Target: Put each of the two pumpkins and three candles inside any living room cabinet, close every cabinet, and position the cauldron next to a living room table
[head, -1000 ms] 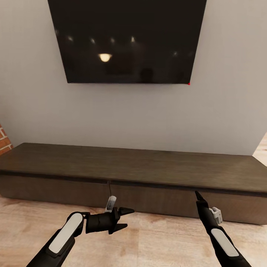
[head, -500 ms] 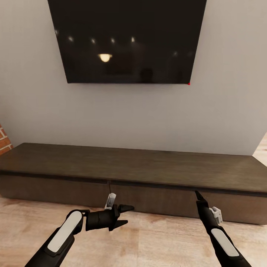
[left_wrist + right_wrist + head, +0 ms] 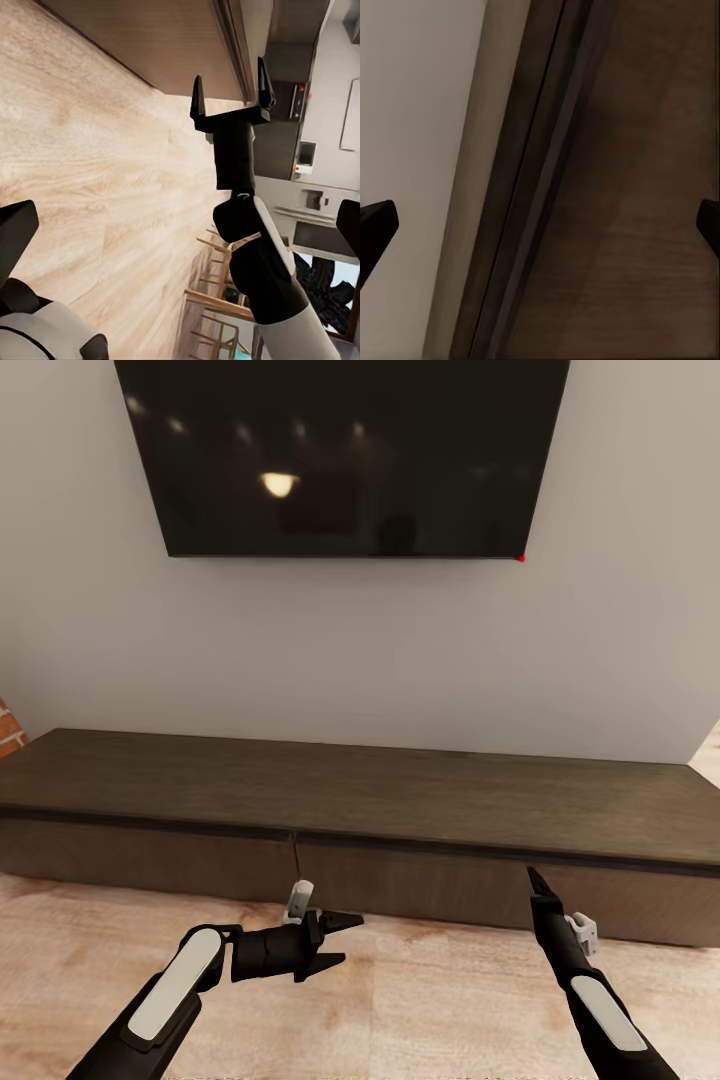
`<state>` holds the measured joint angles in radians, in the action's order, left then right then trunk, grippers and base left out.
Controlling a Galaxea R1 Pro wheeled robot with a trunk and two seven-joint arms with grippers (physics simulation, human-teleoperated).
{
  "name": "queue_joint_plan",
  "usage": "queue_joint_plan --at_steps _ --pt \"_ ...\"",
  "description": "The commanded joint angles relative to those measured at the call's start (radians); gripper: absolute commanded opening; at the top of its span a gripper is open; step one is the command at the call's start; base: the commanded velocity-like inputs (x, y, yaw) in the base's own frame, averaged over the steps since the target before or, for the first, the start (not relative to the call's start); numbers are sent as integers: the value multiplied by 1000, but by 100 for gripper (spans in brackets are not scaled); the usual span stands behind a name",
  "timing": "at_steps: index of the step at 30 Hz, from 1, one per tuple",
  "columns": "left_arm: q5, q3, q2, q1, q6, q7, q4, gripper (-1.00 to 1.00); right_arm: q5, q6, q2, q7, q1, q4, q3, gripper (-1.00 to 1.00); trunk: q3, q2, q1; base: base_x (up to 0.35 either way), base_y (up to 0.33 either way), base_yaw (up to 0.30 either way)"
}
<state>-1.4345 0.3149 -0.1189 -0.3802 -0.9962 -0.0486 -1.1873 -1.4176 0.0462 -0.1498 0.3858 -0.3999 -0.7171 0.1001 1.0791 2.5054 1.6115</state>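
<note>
The cabinet [image 3: 360,800] is a long, low dark-brown unit against the wall, and its drawer fronts [image 3: 150,855] look shut. My left gripper [image 3: 338,941] hovers open over the floor in front of it, pointing sideways toward the right arm. My right gripper [image 3: 533,878] points at the cabinet's front just under the top edge. It stands open, its two fingers apart in the left wrist view [image 3: 229,94]. The right wrist view looks closely at the cabinet's dark wood [image 3: 645,187], with a fingertip [image 3: 375,221] at the frame's edge. The pumpkins, candles, cauldron and table are out of view.
A big black TV [image 3: 340,450] hangs on the grey wall [image 3: 360,660] above the cabinet. Pale wood floor [image 3: 430,1010] lies between me and the unit. A strip of brick wall [image 3: 8,725] shows at far left. Wooden chairs [image 3: 217,315] stand far behind the right arm.
The whole picture has shifted, so the camera has moved slightly toward the cabinet. My left gripper stayed in about the same spot in the head view. The right arm holds its pose.
</note>
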Motion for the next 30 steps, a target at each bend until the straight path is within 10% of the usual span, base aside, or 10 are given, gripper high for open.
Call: queue_joint_plan --at_steps 1,18,30 --pt "3 2 -1 -1 -1 -5 0 100 -10 1 0 5 -1 1 -2 100 5 1 0 0 0 0" --pt "3 8 0 0 -1 -5 0 100 -12 -76 0 169 -1 -8 1 100 71 5 8 0 0 0" --pt "3 8 0 0 -1 -5 0 100 -12 -78 0 207 -1 -7 3 100 71 5 8 26 0 0"
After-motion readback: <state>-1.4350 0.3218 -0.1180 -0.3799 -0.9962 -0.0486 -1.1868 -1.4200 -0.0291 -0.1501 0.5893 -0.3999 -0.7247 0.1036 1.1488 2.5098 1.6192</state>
